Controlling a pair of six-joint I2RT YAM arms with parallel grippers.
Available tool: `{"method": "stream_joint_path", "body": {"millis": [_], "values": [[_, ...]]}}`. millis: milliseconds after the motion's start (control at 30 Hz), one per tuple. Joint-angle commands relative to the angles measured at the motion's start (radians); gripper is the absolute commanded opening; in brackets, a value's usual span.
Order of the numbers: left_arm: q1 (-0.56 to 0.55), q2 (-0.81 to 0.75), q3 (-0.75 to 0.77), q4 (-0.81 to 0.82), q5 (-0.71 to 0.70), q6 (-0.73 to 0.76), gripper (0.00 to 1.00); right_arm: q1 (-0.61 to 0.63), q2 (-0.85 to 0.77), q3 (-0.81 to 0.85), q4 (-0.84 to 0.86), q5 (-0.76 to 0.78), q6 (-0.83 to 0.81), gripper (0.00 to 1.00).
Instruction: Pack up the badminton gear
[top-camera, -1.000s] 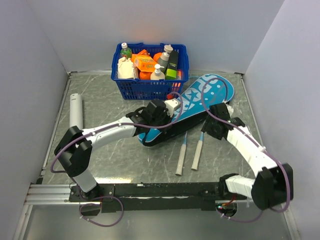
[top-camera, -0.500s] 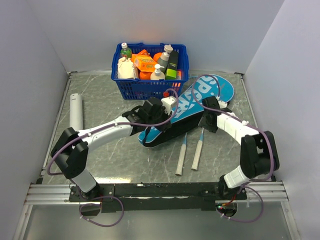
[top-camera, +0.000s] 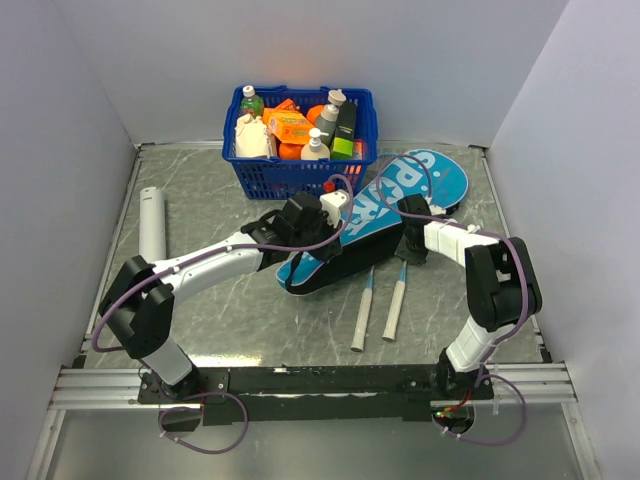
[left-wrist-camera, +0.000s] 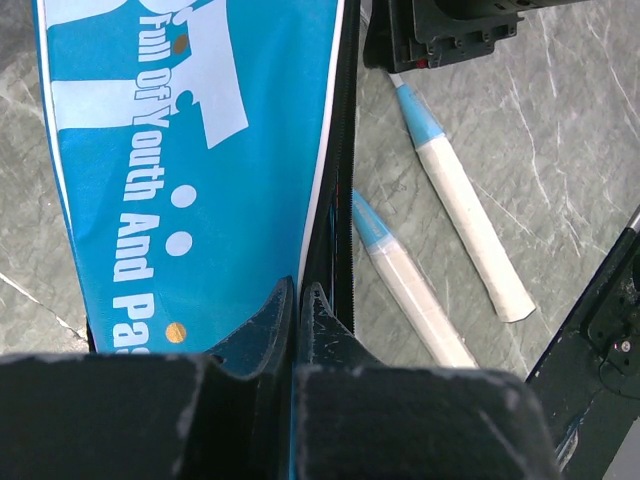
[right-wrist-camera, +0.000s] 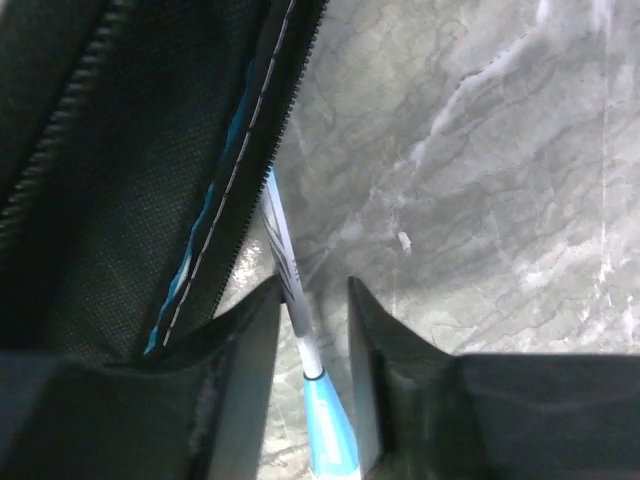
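Observation:
The teal "SPORT" case (top-camera: 400, 195) lies across the table's middle with its top flap lifted, showing the black inside (right-wrist-camera: 120, 150). My left gripper (top-camera: 335, 207) is shut on the flap's zipper edge (left-wrist-camera: 298, 290) and holds it up. Two rackets lie with their heads in the case; their white handles (top-camera: 360, 322) (top-camera: 394, 308) stick out toward me, also in the left wrist view (left-wrist-camera: 410, 290) (left-wrist-camera: 470, 220). My right gripper (top-camera: 405, 245) is open astride one racket's thin shaft (right-wrist-camera: 285, 250), which rests against one finger. The white tube (top-camera: 152, 222) lies at the far left. The shuttlecock is out of view.
A blue plastic basket (top-camera: 300, 175) of bottles and orange packs stands at the back, just behind the case and my left gripper. White walls close in the table on three sides.
The case's flap is still raised, and the "SPORT" lettering still faces up. My right arm has folded in leftward, bringing its gripper to the racket shaft beside the case.

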Motion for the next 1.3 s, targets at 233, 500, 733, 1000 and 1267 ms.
{"method": "stream_joint_path", "body": {"millis": [233,500,733,1000,1267], "values": [[0.004,0.001,0.015,0.056,0.013,-0.025,0.01,-0.008,-0.053,-0.014,0.028,-0.048,-0.006,0.00],[0.004,0.006,0.011,0.093,-0.053,-0.056,0.01,0.025,-0.311,-0.052,-0.141,-0.060,-0.048,0.00],[0.004,0.030,0.057,0.107,-0.073,-0.070,0.01,0.160,-0.595,-0.138,-0.386,-0.058,0.059,0.00],[0.019,0.070,0.141,0.109,-0.084,-0.064,0.01,0.415,-0.797,-0.233,-0.558,-0.034,0.306,0.00],[0.027,0.050,0.115,0.128,-0.068,-0.076,0.01,0.648,-0.721,-0.370,-0.491,-0.037,0.544,0.00]]}}
